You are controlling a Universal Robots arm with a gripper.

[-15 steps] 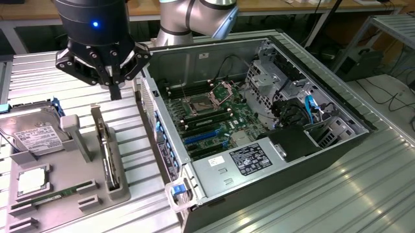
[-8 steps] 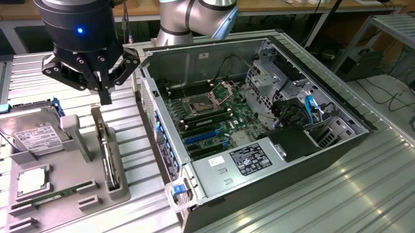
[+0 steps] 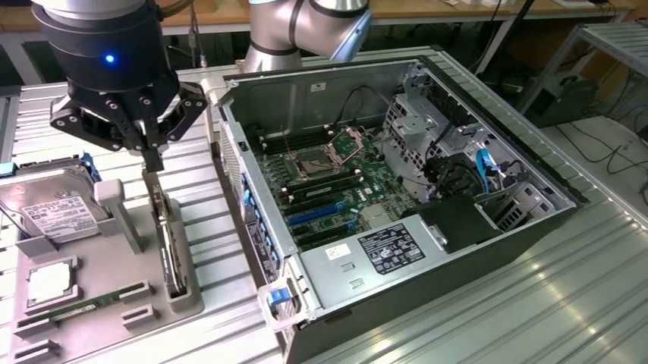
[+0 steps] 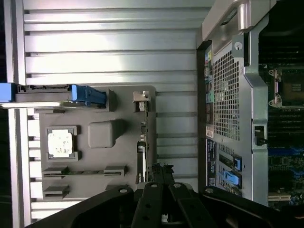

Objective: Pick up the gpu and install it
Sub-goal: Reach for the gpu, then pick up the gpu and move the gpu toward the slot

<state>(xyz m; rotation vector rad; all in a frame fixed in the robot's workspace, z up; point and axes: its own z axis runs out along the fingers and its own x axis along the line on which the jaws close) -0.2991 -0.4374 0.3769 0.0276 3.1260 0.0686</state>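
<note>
Tightly closed, the jaws pinch the upper edge of the gpu (image 3: 165,227), a thin card standing on edge in a slot of the grey moulded tray (image 3: 111,303). Beside the tray lies an open sheet-metal computer case (image 3: 303,98), its green motherboard (image 3: 335,182) exposed. Both rest on a ribbed aluminium worktop (image 3: 526,303); beyond the tray, a wooden bench (image 3: 426,9) and loose cables (image 3: 597,148) edge the room.

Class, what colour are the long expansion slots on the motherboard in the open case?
The expansion slots are blue; the exterior view shows them best.
</note>
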